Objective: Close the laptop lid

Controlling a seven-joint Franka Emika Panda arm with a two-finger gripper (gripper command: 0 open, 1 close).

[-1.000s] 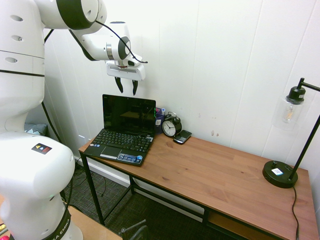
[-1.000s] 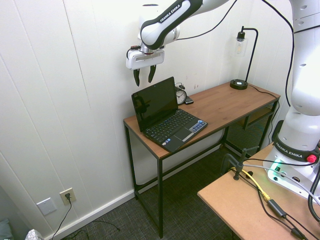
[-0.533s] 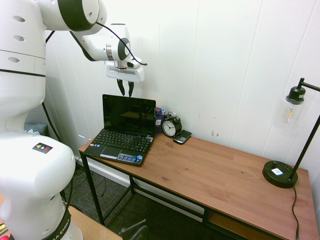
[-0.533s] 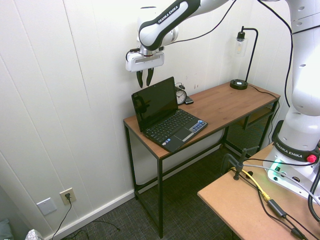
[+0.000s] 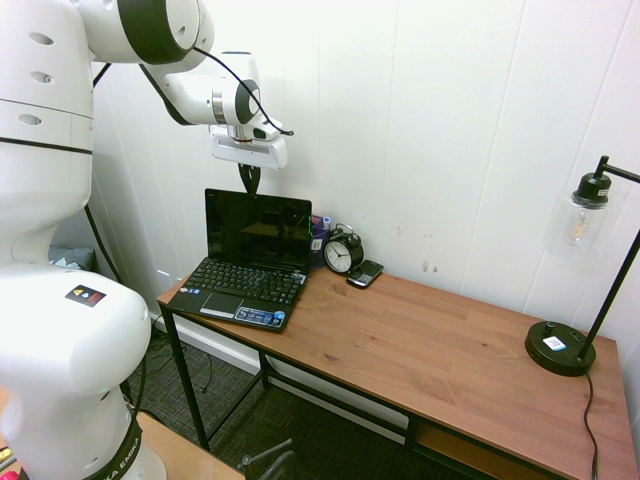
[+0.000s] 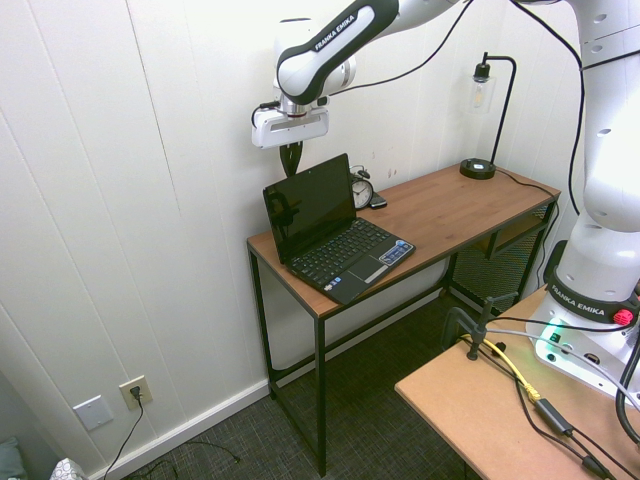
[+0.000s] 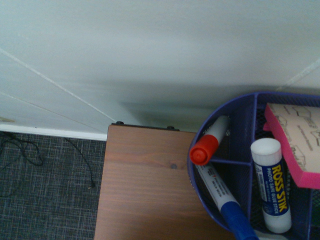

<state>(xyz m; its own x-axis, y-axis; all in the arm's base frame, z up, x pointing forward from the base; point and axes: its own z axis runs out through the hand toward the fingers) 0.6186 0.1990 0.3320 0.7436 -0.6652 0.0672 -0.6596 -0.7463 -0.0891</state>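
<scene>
The small black netbook (image 5: 245, 282) stands open at the left end of the wooden desk (image 5: 450, 350). Its laptop lid (image 5: 258, 230) is upright, the dark glossy screen facing the keyboard; the lid (image 6: 308, 205) also shows in the second exterior view. My gripper (image 5: 249, 181) hangs pointing down just above the lid's top edge, near the wall, with its two fingers pressed together and nothing between them. From the other side the gripper (image 6: 292, 160) sits a little above the lid's rear corner, not touching it. The lid is out of the wrist view.
Behind the laptop stand a blue mesh organizer (image 7: 250, 165) with markers, a glue stick (image 7: 270, 185) and pink notes, a black alarm clock (image 5: 343, 253) and a phone (image 5: 365, 273). A black lamp (image 5: 562, 348) is at the desk's far right. The white wall is close behind.
The fingers have gone from open to shut over the last second. The gripper has also shifted slightly down above the lid.
</scene>
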